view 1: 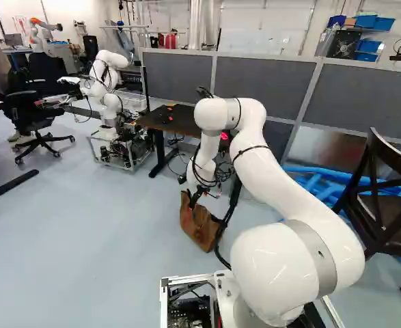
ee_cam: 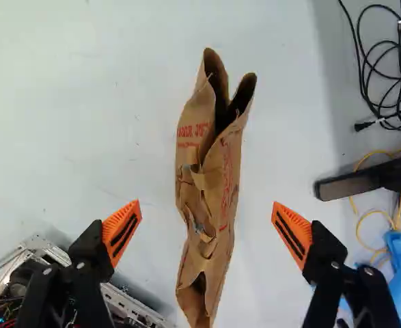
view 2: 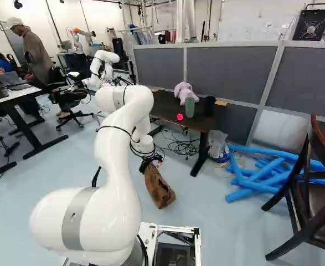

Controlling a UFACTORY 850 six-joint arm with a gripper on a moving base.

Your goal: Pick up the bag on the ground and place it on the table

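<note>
My gripper hangs over the brown paper bag, which stands on the floor below it in both base views. In the wrist view the gripper is open, one orange-padded finger on either side of the long, narrow bag. The bag's top edge gapes at its far end, and its two handles show near the middle. Neither finger touches the bag. The dark table stands beyond it, carrying a pink plush toy and a green cup.
Another robot stands at the back left. Cables lie on the floor beside a table foot. Blue foam tubes, a clear plastic bag and a dark chair are to the right. Grey partitions rise behind the table.
</note>
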